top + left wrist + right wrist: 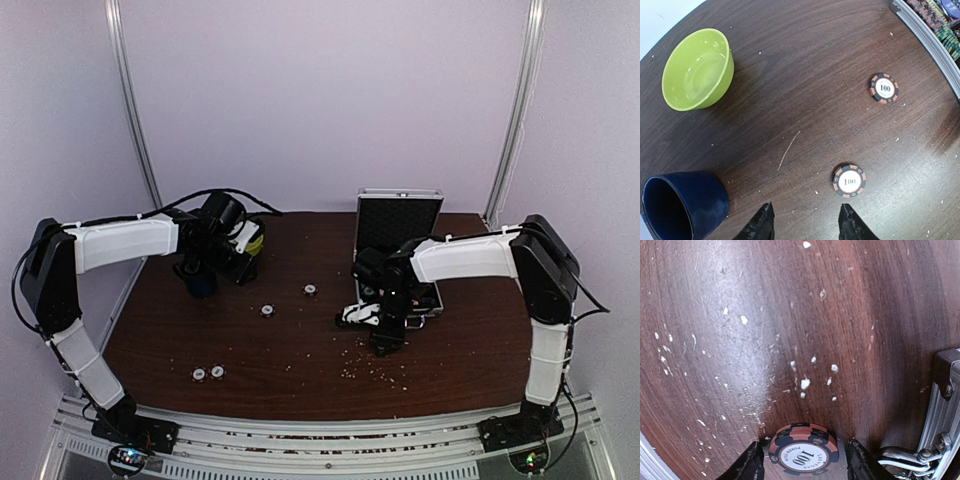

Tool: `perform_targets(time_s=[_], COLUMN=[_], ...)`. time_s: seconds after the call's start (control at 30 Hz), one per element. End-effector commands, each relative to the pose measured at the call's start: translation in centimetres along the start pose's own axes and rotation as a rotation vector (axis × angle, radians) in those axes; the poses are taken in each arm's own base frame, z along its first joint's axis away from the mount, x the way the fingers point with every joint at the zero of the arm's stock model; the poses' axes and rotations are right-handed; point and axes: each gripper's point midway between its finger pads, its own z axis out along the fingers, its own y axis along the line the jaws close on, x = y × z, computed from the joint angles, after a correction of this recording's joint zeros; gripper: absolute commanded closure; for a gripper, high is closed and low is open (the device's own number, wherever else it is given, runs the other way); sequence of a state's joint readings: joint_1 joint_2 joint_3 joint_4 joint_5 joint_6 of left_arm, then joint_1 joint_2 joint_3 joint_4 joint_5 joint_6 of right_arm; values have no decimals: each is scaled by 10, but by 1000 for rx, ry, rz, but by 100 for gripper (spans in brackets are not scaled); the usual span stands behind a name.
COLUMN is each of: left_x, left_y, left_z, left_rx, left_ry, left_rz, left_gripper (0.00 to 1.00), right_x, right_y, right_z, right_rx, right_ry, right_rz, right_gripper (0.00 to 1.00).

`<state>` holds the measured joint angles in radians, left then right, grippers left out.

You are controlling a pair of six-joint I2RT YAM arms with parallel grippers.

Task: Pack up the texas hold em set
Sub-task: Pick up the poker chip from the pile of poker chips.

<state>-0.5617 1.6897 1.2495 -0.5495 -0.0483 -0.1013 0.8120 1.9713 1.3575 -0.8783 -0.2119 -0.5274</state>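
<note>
The right arm (470, 258) goes up from its base at the near right corner of the table (300, 355). It bends at the elbow, then reaches left and down, and its wrist points straight down. The right claw (805, 460) is low over the wood, just off the near left corner of the case (400, 235). A chip (803, 449) marked 100 lies flat between its two fingers (747, 465). The fingers stand one on each side of the chip with a thin dark gap on each side. So this claw is open and is not squeezing the chip. The silver side of the case and a metal loop (905, 457) are just beside one finger.

The case sits at the far edge, right of the middle. Its lid stands up. Packed chips (940, 22) show inside it.

The left arm (120, 245) goes up from the near left corner, bends, and reaches right across the far left part of the table. The left claw (806, 222) hangs above the wood and looks down. Its fingers are apart with nothing between them, so it is open. The mug (682, 205) is just beside it. The bowl (697, 70) is a bit farther off. Two loose chips (849, 180) lie apart on the wood between the claw and the case. A pair of chips (199, 375) lies side by side toward the near left corner. White crumbs (805, 384) dot the wood.
</note>
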Motion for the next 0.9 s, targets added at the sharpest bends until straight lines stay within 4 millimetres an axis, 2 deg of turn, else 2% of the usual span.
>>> perform_targets(time_s=[0.0,0.3,0.47,0.7,0.87], left_x=[-8,-9,-9,-8,-8], left_y=[3,4,3,4,4], left_z=[-1,-2,-1,0,0], left_rx=[4,2,2,1,-1], left_ry=[-17,-17,-17,-13,-11], left_rz=[7,6,8,8,7], left_gripper=[56,56,56,56,56], right_x=[12,23,21,14,10], right_y=[3,10,11,0,5], right_z=[14,25,29,11,-9], right_rx=[-17,-68,-77,32,30], right_ry=[69,139,129,51,-6], right_rz=[6,6,15,28,26], right_gripper=[45,60,68,75,75])
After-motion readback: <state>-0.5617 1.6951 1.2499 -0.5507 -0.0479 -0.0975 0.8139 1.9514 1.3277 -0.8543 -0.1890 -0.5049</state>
